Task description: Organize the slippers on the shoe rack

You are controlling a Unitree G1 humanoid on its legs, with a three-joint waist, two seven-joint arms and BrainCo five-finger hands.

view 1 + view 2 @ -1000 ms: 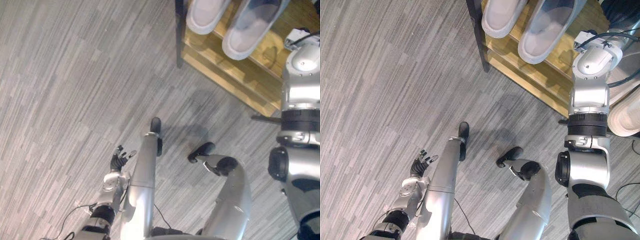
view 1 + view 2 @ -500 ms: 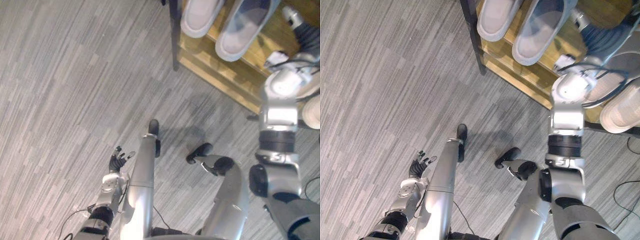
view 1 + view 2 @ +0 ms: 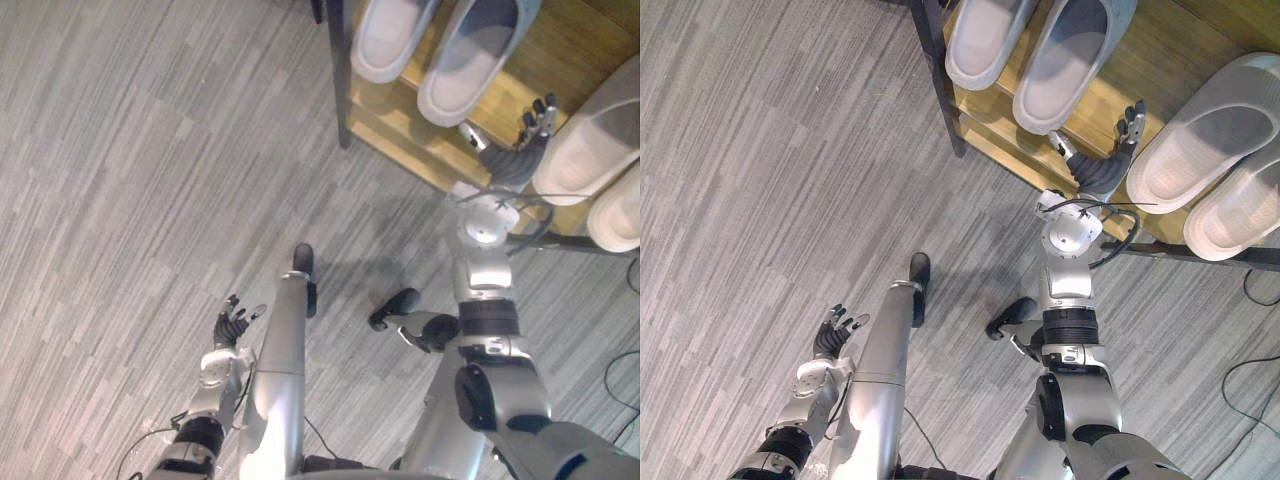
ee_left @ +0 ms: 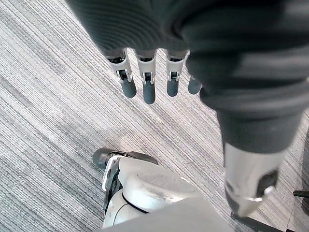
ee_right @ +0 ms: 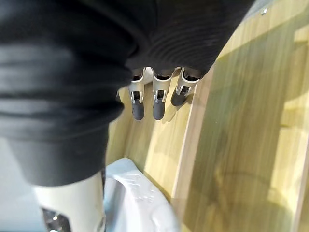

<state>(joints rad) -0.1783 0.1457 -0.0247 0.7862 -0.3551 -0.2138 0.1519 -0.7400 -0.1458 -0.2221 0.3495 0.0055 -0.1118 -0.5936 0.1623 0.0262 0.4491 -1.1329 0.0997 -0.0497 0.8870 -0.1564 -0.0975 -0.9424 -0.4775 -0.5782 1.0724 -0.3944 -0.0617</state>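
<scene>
The first pair of slippers (image 3: 1070, 55) is lying side by side on the wooden shoe rack (image 3: 1180, 45), close to its dark corner post (image 3: 338, 70). The second pair of slippers (image 3: 1200, 140) is lying further to the robot's right on the same rack. The two pairs are running along different slants, the first steeper than the second.

The right hand (image 3: 1125, 125) is reaching over the bare wood between the two pairs. Its fingers (image 5: 159, 104) are straight and holding nothing, just beside the near end of the second pair. Whether it is touching that slipper cannot be told.

Half a second ago this arm was covering the second pair, with the hand further back over the rack. Now the hand is sitting nearer the front, and both right slippers are showing in full.

The left hand (image 3: 230, 325) is hanging low over the grey plank floor (image 3: 130, 150), fingers spread and empty, where it was before.
</scene>
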